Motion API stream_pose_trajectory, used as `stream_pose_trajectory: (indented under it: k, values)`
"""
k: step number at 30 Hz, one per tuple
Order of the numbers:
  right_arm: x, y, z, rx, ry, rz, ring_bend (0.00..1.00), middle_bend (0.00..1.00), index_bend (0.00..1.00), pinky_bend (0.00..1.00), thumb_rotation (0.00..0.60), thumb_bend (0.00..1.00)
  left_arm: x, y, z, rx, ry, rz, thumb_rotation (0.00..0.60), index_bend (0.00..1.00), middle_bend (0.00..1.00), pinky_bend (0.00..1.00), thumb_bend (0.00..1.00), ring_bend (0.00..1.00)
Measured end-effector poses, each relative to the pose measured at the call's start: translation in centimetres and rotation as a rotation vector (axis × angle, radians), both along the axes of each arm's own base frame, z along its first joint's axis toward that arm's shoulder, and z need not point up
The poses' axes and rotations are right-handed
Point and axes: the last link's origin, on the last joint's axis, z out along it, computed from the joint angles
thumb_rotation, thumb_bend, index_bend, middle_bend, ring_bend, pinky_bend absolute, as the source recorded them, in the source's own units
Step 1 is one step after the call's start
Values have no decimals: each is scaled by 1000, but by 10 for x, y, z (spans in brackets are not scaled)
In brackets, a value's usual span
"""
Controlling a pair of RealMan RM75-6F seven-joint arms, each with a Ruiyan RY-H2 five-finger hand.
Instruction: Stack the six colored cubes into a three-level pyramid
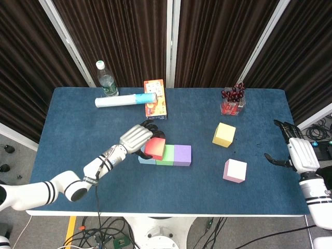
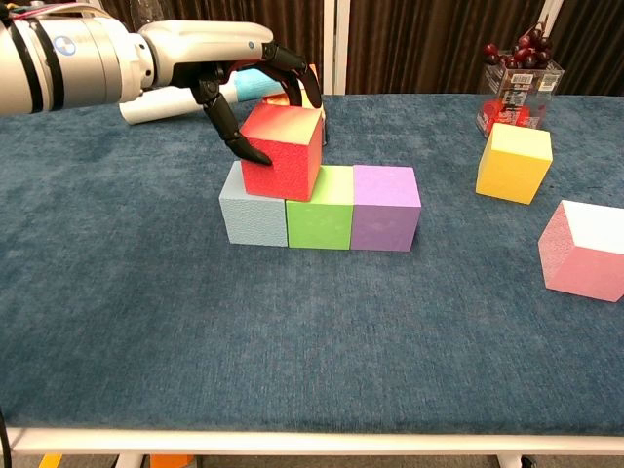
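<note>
Head view: high, looking down. Chest view: low, close, table-level. Shared: cube row (image 1: 165, 154) (image 2: 322, 207).

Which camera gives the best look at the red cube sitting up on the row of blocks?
The chest view: the red foam cube fills it large and side-on, resting across the grey-blue cube and green cube, left hand touching it. The head view shows only its top from above, small, partly covered by that hand.
</note>
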Motion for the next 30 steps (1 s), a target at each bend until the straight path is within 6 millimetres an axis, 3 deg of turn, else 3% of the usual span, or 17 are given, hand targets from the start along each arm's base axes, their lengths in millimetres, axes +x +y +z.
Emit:
stream_pose_trajectory:
  k: [30]
  values:
    - [-2,2,2,-5,-3,-5,0,107,0,0,600,158,20,-12,1,44,53,84,600,288,426,66,190,186]
